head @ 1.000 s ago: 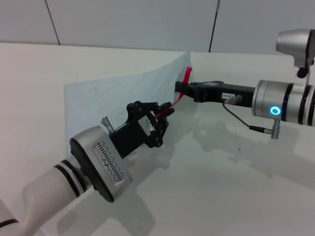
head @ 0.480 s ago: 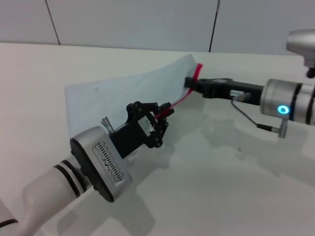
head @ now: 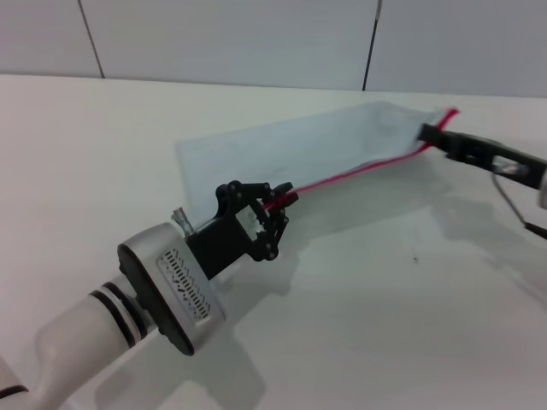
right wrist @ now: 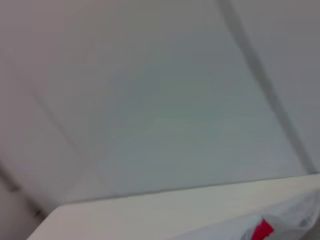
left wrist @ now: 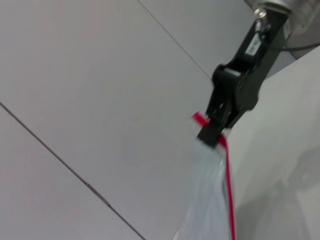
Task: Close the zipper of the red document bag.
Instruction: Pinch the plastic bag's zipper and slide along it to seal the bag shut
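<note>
lab, bare white table (head: 385, 325), panelled wall (head: 256, 38)

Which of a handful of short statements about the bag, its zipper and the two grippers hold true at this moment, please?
1. The left gripper is shut on the zipper partway along the bag's edge. True.
2. The right gripper holds the far end of the red document bag. True; the left wrist view shows it clamped on that corner.
3. The bag lies flat and untouched on the white table. False: it is held between both grippers.
4. The zipper runs along the bag's edge farthest from the robot. False: it runs along the edge nearer the robot.
5. The red strip stretches taut between the two grippers. True.
</note>
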